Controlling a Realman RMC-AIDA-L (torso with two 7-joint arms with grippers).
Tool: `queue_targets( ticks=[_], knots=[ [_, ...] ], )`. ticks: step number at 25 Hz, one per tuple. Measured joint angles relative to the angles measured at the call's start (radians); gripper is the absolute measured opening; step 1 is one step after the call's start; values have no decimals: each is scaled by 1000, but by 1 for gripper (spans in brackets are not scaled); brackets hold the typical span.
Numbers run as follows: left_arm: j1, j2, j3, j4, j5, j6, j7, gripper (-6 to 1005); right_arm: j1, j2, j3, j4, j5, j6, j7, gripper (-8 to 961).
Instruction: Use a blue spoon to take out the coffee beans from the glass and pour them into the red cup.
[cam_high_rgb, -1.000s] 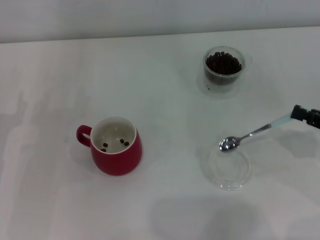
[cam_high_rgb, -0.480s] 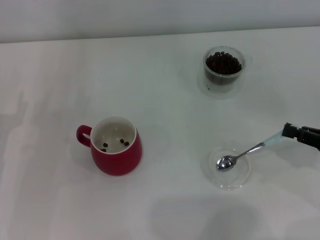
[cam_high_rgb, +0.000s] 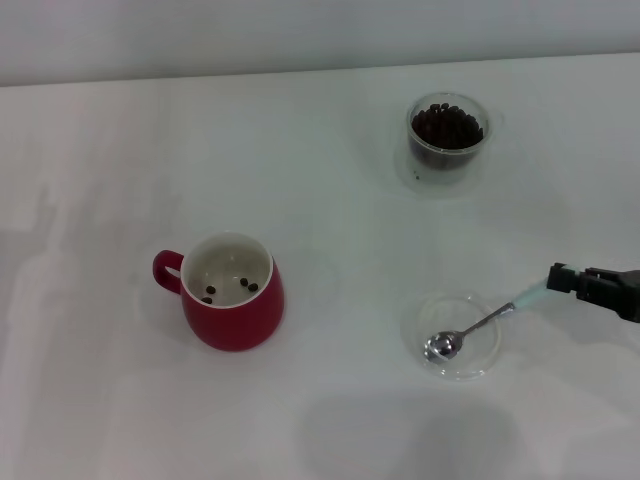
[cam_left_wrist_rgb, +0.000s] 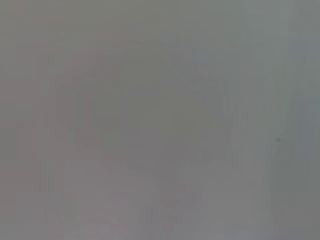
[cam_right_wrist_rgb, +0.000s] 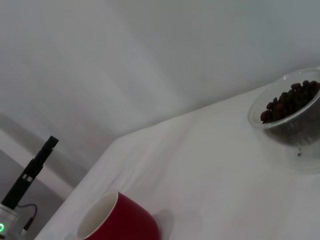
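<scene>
The blue spoon (cam_high_rgb: 480, 325) has dropped lower, bowl now in the saucer (cam_high_rgb: 478, 366)

- The right claw (cam_high_rgb: 562, 279) ran off the picture's edge beside the blue spoon (cam_high_rgb: 478, 324).
- The red cup (cam_right_wrist_rgb: 120, 222) and the glass (cam_right_wrist_rgb: 292, 117) were cropped in the right wrist view.

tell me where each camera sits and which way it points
Head view: high on the robot, looking forward and down at the white table; the right claw holds the blue spoon over the saucer.
Left wrist view: on the left arm, showing only a blank grey surface; no body.
Right wrist view: low on the right arm, facing across the table; no body.
Head and right wrist views share the red cup and the glass of coffee beans.
</scene>
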Motion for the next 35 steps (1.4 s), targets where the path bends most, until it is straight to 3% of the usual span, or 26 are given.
queue_targets(
  ticks=[16, 21, 28, 32, 35],
  knots=[
    [0, 0, 2, 3, 3, 0, 0, 771, 8, 9, 0, -4, -26, 63, 8, 160],
    [0, 0, 2, 3, 3, 0, 0, 771, 3, 9, 0, -4, -29, 68, 11, 252],
    [4, 0, 2, 3, 3, 0, 0, 770, -6, 7, 5, 0, -12, 66, -19, 268],
    [10, 0, 2, 3, 4, 0, 0, 771, -7, 10, 10, 0, 98, 79, -101, 277],
    [12, 0, 3, 3, 6, 0, 0, 771, -18, 37, 32, -6, 304, 128, -181, 344]
  ],
)
